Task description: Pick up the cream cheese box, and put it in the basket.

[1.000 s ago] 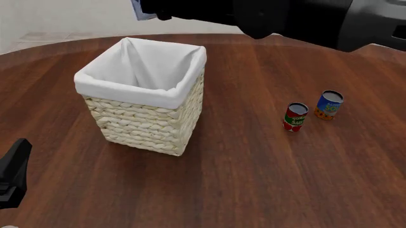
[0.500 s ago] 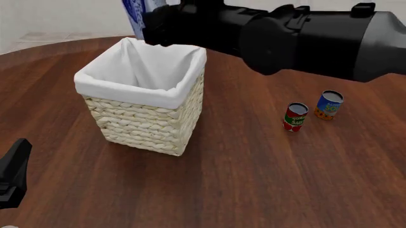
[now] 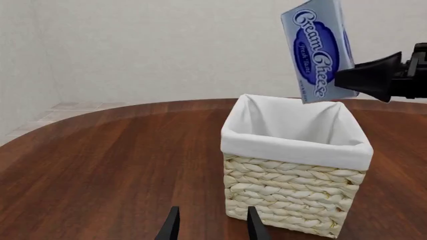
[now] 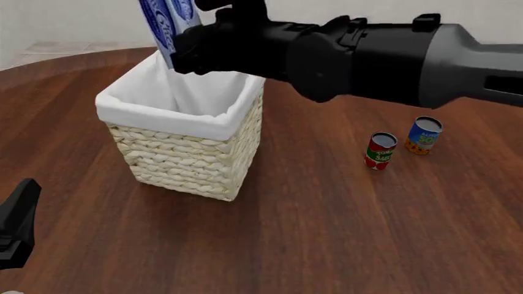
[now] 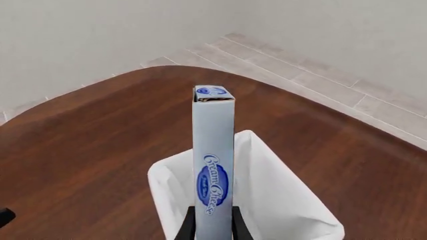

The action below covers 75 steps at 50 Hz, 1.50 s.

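Observation:
The cream cheese box [image 4: 168, 24], pale blue with a dark blue oval logo, hangs upright above the far rim of the basket [image 4: 184, 156]. My right gripper [image 4: 186, 49] is shut on its lower end. The right wrist view shows the box [image 5: 213, 165] edge-on between the two fingers, with the basket's white liner [image 5: 273, 205] below it. From the left wrist view the box [image 3: 319, 50] floats over the basket [image 3: 293, 185], held by the black fingers [image 3: 373, 77]. My left gripper [image 3: 212, 227] is open and holds nothing, low near the table's front left [image 4: 16, 226].
A red tomato sauce can [image 4: 380, 150] and a blue-and-orange can [image 4: 423, 135] stand upright on the wooden table [image 4: 327, 233] to the right of the basket. The right arm [image 4: 392, 61] spans the back of the scene above the table.
The right arm has come nearer and lower with the box, which now hangs closer over the basket's far rim. The left gripper and the cans have not moved.

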Available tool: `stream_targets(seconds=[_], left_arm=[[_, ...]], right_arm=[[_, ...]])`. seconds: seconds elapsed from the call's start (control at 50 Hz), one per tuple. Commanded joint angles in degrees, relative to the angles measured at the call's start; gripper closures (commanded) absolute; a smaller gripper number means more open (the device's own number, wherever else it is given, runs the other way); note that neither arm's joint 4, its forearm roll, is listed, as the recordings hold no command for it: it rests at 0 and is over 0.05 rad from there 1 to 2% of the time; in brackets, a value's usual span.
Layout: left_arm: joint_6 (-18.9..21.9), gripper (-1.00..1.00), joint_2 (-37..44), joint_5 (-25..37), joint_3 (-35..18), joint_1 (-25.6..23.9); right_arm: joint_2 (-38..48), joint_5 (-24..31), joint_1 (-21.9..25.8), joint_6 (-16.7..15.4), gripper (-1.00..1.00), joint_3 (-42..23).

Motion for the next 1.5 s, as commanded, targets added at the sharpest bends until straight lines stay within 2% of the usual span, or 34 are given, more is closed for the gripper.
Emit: stream_targets(seconds=[0.02, 0.72, 1.5], left_arm=[[0.0, -1.00, 0.0, 0.0, 0.0, 0.0], [0.0, -1.00, 0.0, 0.0, 0.0, 0.0], [0.0, -1.00, 0.0, 0.0, 0.0, 0.0]], right_arm=[[1.9, 0.3, 0.7, 1.1, 1.00, -1.7], [6.7, 0.0, 0.8, 1.4, 1.00, -3.7], [10.4, 0.5, -1.1, 2.2, 1.00, -6.6]])
